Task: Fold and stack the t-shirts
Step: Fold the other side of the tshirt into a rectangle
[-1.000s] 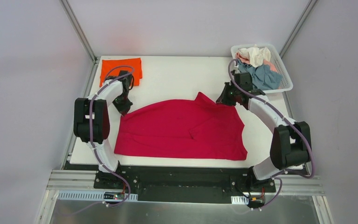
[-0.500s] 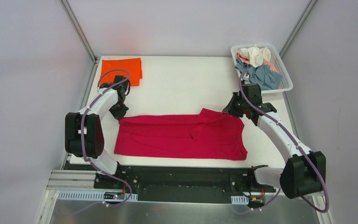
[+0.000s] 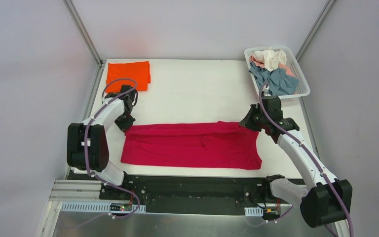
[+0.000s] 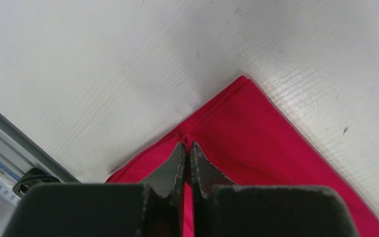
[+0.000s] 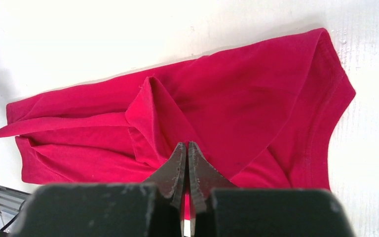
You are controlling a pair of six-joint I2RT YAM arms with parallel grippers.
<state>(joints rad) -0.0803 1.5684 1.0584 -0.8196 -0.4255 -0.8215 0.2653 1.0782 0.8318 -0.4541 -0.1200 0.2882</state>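
The red shirt [image 3: 192,148] lies long left-to-right at mid-frame, with the left gripper [image 3: 127,123] and right gripper [image 3: 247,123] each clamped on 1 upper corner.

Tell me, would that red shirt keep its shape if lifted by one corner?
Probably not: the red shirt looks floppy, a loose flap folded across it. It would likely sag from a pinched corner. Pushed, it would probably wrinkle, not slide.
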